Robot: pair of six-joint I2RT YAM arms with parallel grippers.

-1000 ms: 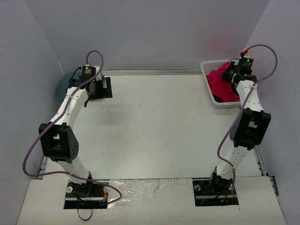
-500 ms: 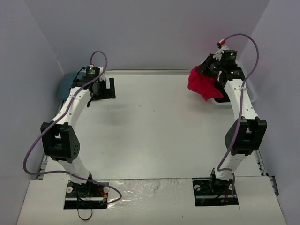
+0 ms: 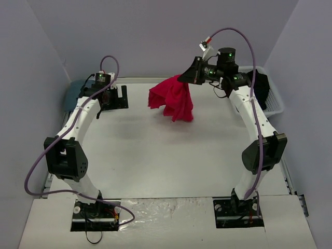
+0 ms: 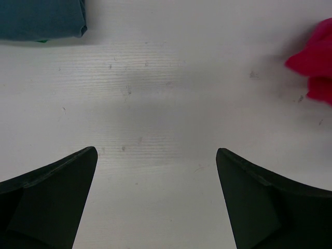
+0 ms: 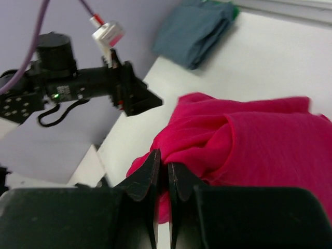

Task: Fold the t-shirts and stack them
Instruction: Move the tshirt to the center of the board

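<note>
The red t-shirt (image 3: 173, 102) was held bunched and hanging above the far middle of the white table (image 3: 166, 155), pinched at its upper edge by the right gripper (image 3: 185, 78). In the right wrist view that gripper (image 5: 162, 158) was seen with its jaws almost together, a fold of red cloth (image 5: 259, 145) clamped between them and the rest spilling away to the right. Whether the shirt's lower hem touched the table could not be told. The left gripper (image 3: 111, 98) was held low over the far left part of the table, and in its own wrist view (image 4: 155, 153) the jaws were spread wide with nothing between them but bare tabletop. At the right edge of that view a corner of the red t-shirt (image 4: 316, 62) was visible. The slate blue-grey t-shirt (image 3: 75, 92) lay folded at the far left corner of the table, well apart from the red one, and was also seen at the top of the left wrist view (image 4: 41, 19) and the right wrist view (image 5: 194, 28). The black t-shirt (image 3: 259, 85) was lying in the white basket (image 3: 275, 106) at the far right.
</note>
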